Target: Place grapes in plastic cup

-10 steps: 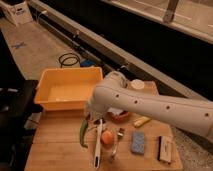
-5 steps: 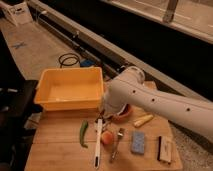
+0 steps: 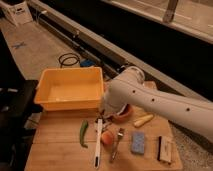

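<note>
Starting with the small bunch of dark purple-red grapes: no part of it shows, so its spot, the line of its long axis and the way its stem end points cannot be told. It most likely lies hidden beneath the robot's thick white arm (image 3: 150,102), which sweeps in from the right across the back of the pale wooden table (image 3: 55,155). The small translucent pale green plastic cup is out of sight too. The gripper (image 3: 103,115) hangs at the arm's low left end, just in front of the near right corner of the yellow plastic bin (image 3: 70,92) and beside a round reddish-brown bowl (image 3: 125,116) that the arm half covers. Whether the gripper is released, clenched or holding anything cannot be told. Nearer the viewer, from left to right, lie a curved green chilli pepper (image 3: 83,134), a long white-handled utensil (image 3: 98,145), an orange-pink peach (image 3: 107,137) just beside it, a metal fork (image 3: 117,144), a blue rectangular sponge (image 3: 138,142) and a pale tan oblong block (image 3: 165,149) with a black edge. A pale yellow oblong item (image 3: 142,120) sits right of the bowl. The step in hand seems to be carrying the bunch to the cup. Done well, the gripper would keep a soft squeeze on the bunch, keep off the bowl's rim and the peach, and open only over the cup.
</note>
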`<action>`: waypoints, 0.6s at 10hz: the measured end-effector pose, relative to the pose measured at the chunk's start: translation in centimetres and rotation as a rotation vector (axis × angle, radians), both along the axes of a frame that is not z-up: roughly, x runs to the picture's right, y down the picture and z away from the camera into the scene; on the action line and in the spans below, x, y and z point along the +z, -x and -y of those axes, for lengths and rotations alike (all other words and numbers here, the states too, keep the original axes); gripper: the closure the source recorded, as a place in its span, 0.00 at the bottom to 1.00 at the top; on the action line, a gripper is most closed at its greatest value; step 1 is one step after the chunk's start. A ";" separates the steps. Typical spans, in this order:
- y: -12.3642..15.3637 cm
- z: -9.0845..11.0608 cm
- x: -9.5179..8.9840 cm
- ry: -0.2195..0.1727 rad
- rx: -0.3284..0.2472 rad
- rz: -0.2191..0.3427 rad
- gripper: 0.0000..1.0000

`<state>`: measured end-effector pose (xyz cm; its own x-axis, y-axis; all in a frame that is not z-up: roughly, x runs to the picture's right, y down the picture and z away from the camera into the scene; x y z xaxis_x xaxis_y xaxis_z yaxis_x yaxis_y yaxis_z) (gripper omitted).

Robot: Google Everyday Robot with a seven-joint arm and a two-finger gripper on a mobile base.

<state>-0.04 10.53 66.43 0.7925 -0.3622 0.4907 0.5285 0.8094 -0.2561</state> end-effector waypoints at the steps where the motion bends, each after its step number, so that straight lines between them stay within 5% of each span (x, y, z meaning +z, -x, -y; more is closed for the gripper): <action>1: -0.4 0.6 0.0 -0.008 0.008 -0.024 1.00; 6: -9.1 5.9 1.7 -0.035 0.070 -0.176 1.00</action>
<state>9.05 4.63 68.17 0.8889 -0.3174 0.3303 0.4200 0.8526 -0.3109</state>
